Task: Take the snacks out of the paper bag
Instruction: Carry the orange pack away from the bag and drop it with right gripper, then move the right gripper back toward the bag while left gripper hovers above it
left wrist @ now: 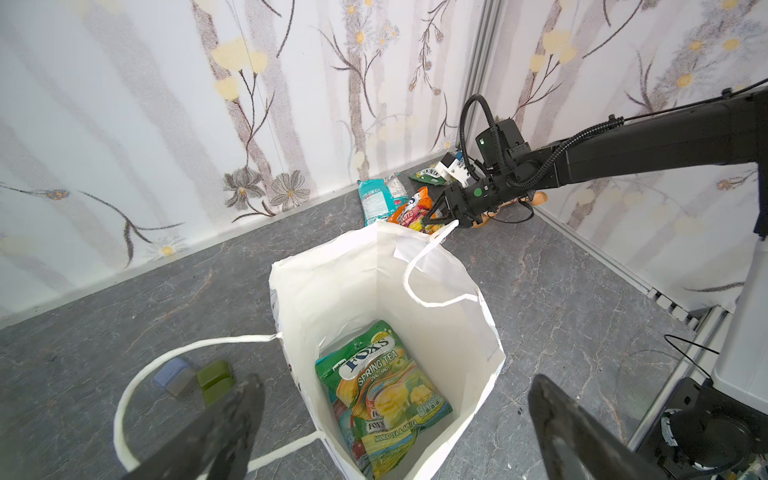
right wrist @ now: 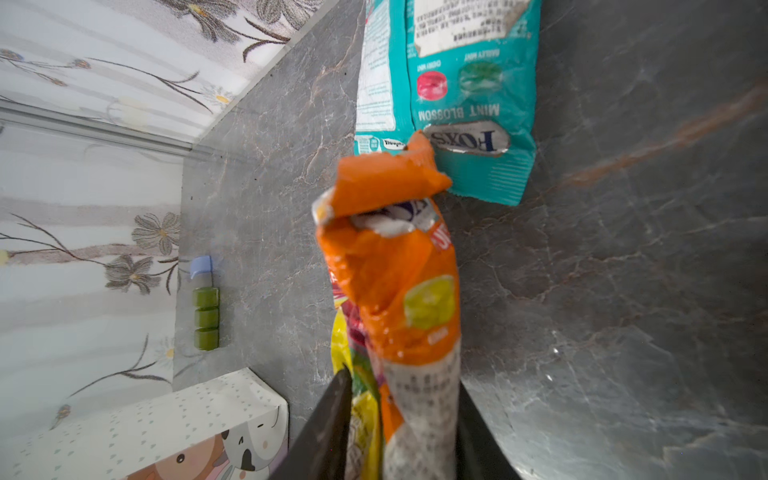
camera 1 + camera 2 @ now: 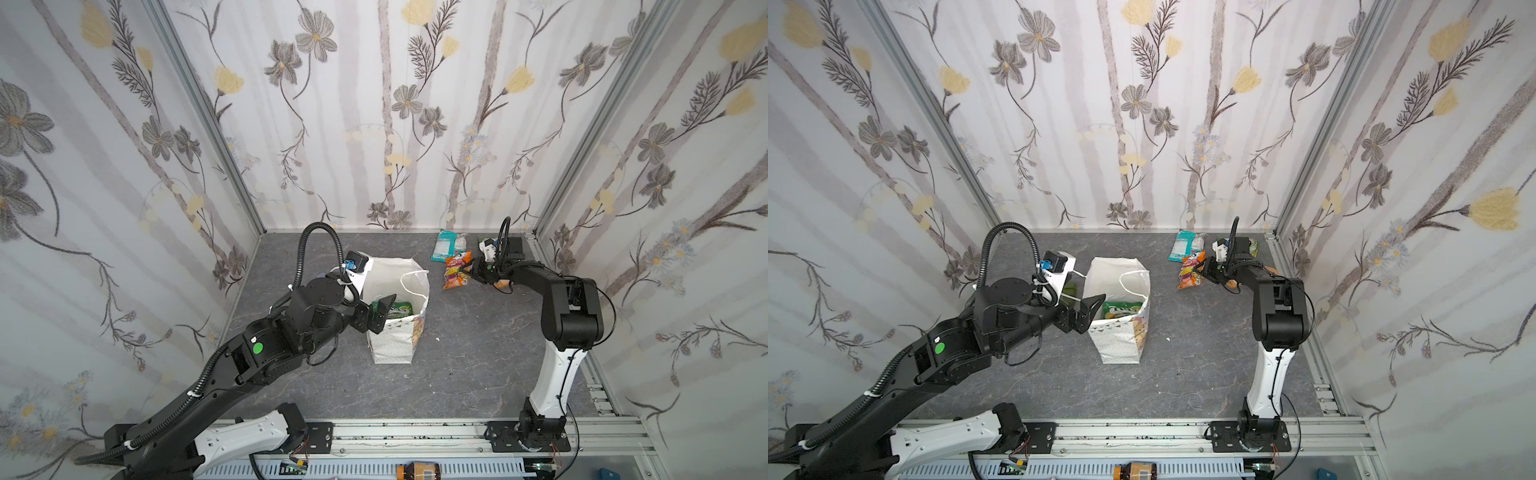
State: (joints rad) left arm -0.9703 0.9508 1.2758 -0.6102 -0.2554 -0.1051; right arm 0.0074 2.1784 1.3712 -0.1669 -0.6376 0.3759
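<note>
Far right: orange packet [image 2: 390,266] set-down, right gripper [image 2: 403,382] pinch unclear | left gripper [image 1: 397,382] spread over paper bag [image 1: 340,291]; next, Spring Tea packet [image 1: 386,411].

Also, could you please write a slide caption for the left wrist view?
Open left claw at the mouth of the paper bag, snack packets still inside.

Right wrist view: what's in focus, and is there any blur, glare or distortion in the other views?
Right wrist view: teal packet print sharp, orange packet slightly soft, right gripper a dark blur. Left wrist view: green packet crisp in the paper bag, left gripper blurred, floor edge bowed by the lens. Both top views: even light, no glare on the tabletop.
</note>
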